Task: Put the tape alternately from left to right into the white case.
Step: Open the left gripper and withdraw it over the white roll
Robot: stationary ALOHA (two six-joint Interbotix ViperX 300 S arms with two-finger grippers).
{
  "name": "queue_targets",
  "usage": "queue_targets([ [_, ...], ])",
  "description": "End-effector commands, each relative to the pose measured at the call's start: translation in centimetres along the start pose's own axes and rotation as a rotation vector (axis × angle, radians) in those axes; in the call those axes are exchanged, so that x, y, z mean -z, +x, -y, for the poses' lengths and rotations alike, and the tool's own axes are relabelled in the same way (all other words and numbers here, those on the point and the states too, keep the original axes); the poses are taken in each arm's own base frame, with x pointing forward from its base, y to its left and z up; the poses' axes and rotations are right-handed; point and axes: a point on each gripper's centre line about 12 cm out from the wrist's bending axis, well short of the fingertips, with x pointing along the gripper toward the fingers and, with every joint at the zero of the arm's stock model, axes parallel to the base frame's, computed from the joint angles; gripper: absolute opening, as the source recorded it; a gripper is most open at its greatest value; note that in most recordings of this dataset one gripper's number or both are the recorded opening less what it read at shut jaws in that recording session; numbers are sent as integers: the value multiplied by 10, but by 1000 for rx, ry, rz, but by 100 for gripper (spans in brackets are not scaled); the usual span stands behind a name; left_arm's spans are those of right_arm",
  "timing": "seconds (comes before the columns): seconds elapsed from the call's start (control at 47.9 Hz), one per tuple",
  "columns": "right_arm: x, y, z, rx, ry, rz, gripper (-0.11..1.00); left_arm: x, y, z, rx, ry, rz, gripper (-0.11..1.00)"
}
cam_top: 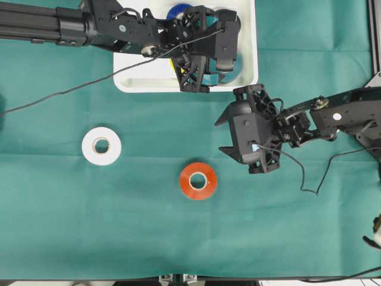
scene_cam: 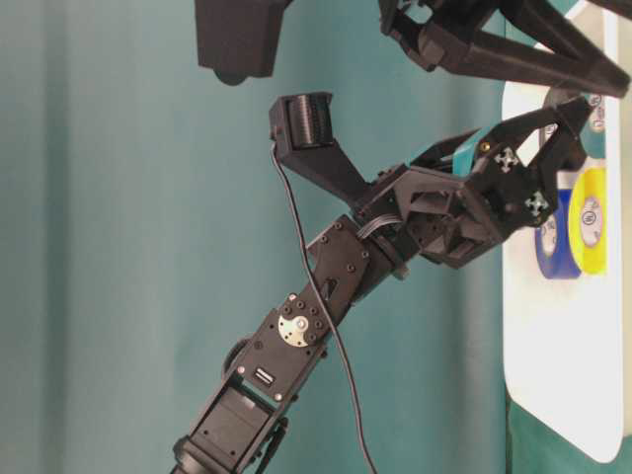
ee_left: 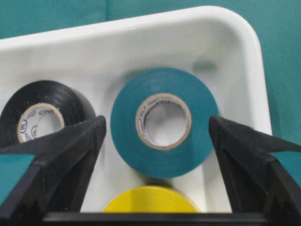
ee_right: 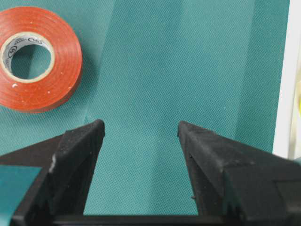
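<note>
**Stock on my screens: four rolls cased, two on the cloth**

1. Teal roll (ee_left: 163,122): I log it lying flat inside the white case (cam_top: 143,80), near a rounded corner. In the left wrist view it sits between the left gripper (ee_left: 157,134) fingers, a gap on the left side only, nothing pinching it. Jaws apart.
2. Black roll (ee_left: 40,115): flat in the case, at 9 o'clock of the teal one, close beside it.
3. Yellow roll (ee_left: 151,203): in the case, at 6 o'clock of the teal roll, only its upper edge showing in that view.
4. Blue roll (cam_top: 178,11): in the case, mostly hidden under the left arm in the overhead view; the table-level view shows it just beside the yellow one.
5. White roll (cam_top: 101,146): flat on the green cloth (cam_top: 309,238), at 7 o'clock of the case, well apart from it.
6. Red-orange roll (cam_top: 198,180): flat on the cloth, at 6 o'clock of the case.
7. Right gripper (cam_top: 224,136): I see it over bare cloth, at 2 o'clock of the red-orange roll, jaws spread wide, holding nothing.
</note>
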Motion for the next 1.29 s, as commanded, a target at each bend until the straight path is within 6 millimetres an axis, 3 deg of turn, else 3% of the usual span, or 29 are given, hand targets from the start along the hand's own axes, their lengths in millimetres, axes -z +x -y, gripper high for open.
queue_targets([
  [0.0, -6, -3, -2, -8, 2, 24, 71, -17, -15, -3, -13, 0, 47, 44],
  [0.48, -8, -3, -2, -7, 2, 26, 71, -9, -59, 17, 14, 18, 50, 44],
  [1.274, -7, -3, -2, -7, 2, 26, 71, 27, -111, 78, 122, 37, -5, 44],
])
